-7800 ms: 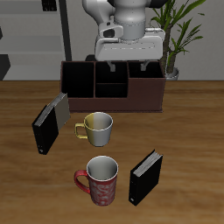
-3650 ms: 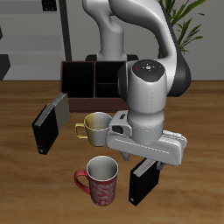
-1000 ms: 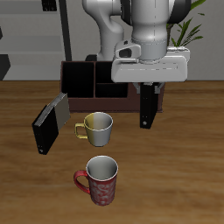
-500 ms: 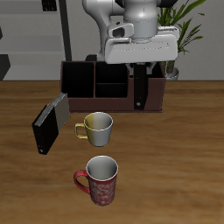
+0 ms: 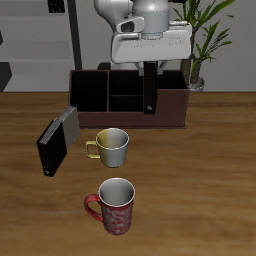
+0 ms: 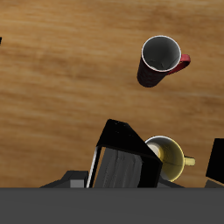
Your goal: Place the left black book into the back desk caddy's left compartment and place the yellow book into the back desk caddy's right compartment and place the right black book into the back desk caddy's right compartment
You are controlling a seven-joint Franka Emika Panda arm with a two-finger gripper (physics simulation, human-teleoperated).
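Note:
My gripper (image 5: 149, 68) is shut on the left black book (image 5: 149, 92). It holds the book upright over the back desk caddy (image 5: 100, 119), near the divider between the small middle sections and one deep end section. The book's lower end is level with the caddy's rim. In the wrist view the held book (image 6: 122, 163) fills the near field. The right black book (image 5: 51, 149) leans on the table in front of the caddy's other end, and also shows in the wrist view (image 6: 216, 164). The yellow book is in view, looking greyish.
The greyish-looking yellow book (image 5: 68, 122) leans behind the right black book. A pale yellow mug (image 5: 113, 147) and a red mug (image 5: 116, 206) stand in front of the caddy, and both also show in the wrist view (image 6: 171, 158) (image 6: 161, 59). A potted plant (image 5: 205, 40) stands behind the caddy.
My gripper came down on the left black book near the table's front edge, closed on it, lifted it and carried it back over the caddy. In the last second it moved sideways along the caddy.

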